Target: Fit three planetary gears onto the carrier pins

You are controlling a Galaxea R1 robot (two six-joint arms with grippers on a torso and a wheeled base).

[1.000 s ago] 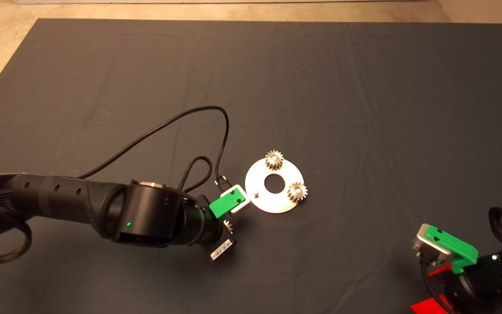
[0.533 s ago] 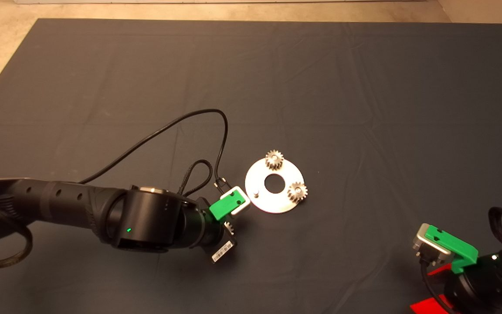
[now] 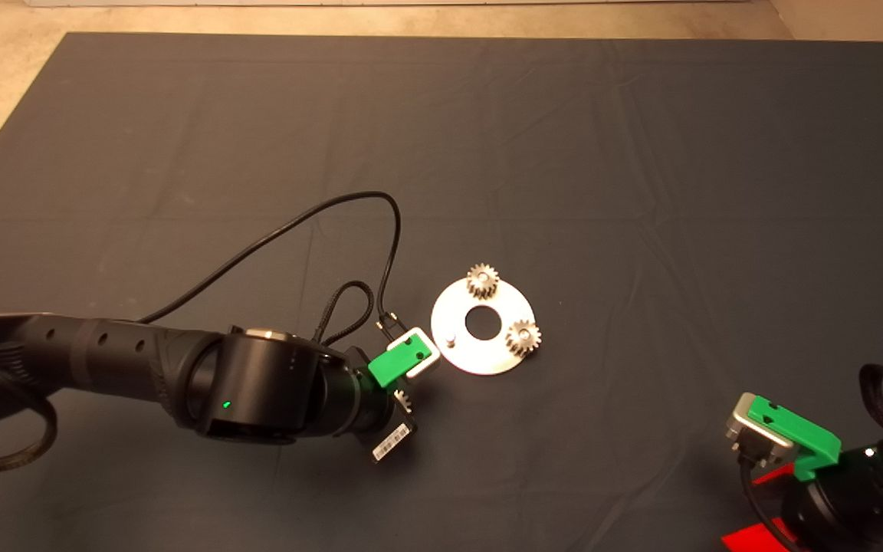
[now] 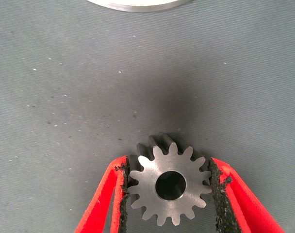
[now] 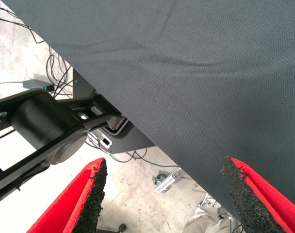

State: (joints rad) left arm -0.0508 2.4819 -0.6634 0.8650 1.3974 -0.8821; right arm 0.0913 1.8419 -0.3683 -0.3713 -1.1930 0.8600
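Note:
The round silver carrier plate (image 3: 480, 357) lies on the mat's middle. Two planetary gears sit on its pins, one at the far side (image 3: 481, 280) and one at the right (image 3: 523, 336). The third carrier pin (image 3: 450, 338) stands bare at the plate's left. My left gripper (image 4: 168, 164) is shut on the third gear (image 4: 150, 187), its pads against the teeth, just off the plate's near-left edge (image 4: 138, 4). In the head view this gear (image 3: 403, 397) peeks out under the wrist. My right gripper (image 3: 756, 510) is parked at the lower right, open and empty (image 5: 163, 164).
A black cable (image 3: 319, 215) loops from the left wrist over the mat to the left of the plate. The dark mat (image 3: 641, 192) has shallow wrinkles. The right wrist view looks past the mat's edge at the robot's base and floor cables (image 5: 45, 121).
The left arm has shifted slightly toward the near side; its gripper and the held gear stay almost where they were. The right arm has not moved.

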